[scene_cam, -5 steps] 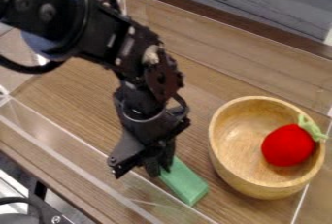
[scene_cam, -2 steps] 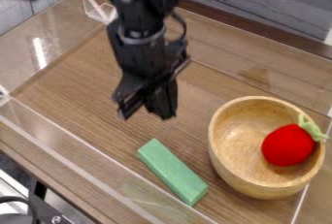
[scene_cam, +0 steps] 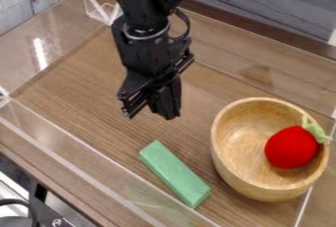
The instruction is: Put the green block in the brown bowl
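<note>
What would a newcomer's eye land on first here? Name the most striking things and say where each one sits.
First the black robot arm, its gripper shut and empty, pointing down above the wooden table at centre. Next the red toy strawberry lying inside the brown bowl at lower right. Last the green block, flat on the table just left of the bowl, below the gripper and apart from it.

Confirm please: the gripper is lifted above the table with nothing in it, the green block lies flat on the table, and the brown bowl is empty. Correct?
Not quite. The brown bowl is not empty: a red toy strawberry sits inside it, as the camera view shows. The rest stands: the gripper is raised with nothing in it, and the green block lies flat on the table.
</note>
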You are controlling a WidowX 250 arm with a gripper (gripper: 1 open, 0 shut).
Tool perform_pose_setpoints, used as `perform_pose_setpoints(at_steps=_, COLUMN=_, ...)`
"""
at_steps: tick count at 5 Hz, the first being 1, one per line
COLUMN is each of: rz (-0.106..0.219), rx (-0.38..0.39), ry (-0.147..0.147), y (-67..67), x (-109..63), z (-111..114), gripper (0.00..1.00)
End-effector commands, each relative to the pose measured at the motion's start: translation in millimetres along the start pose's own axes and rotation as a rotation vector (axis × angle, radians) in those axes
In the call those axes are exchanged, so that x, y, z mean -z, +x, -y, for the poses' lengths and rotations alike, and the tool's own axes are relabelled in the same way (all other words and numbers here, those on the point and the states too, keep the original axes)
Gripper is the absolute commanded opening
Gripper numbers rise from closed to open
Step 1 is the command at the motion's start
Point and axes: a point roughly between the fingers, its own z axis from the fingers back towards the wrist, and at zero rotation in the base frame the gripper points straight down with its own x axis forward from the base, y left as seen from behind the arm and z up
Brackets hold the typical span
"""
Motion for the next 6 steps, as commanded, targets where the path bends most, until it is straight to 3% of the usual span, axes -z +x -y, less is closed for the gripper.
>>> perform_pose_setpoints(at_steps=1, rz=0.008, rx=0.009, ry=-0.029, y=2.8, x=-10.1, z=-2.9, gripper=0.00)
perform_pose_setpoints(at_steps=3, rz=0.013, rx=-0.065, ry=-0.031, y=11.0, x=-18.0, z=-6.7, gripper=0.00)
perform_pose_setpoints(at_steps=5, rz=0.023, rx=-0.152, ry=-0.040, y=7.3, x=-22.5, z=-7.1, gripper=0.00)
perform_pose_setpoints(at_steps=6, rz=0.033, rx=-0.189, ry=-0.045, y=12.9, x=-8.5, z=-7.8, gripper=0.00)
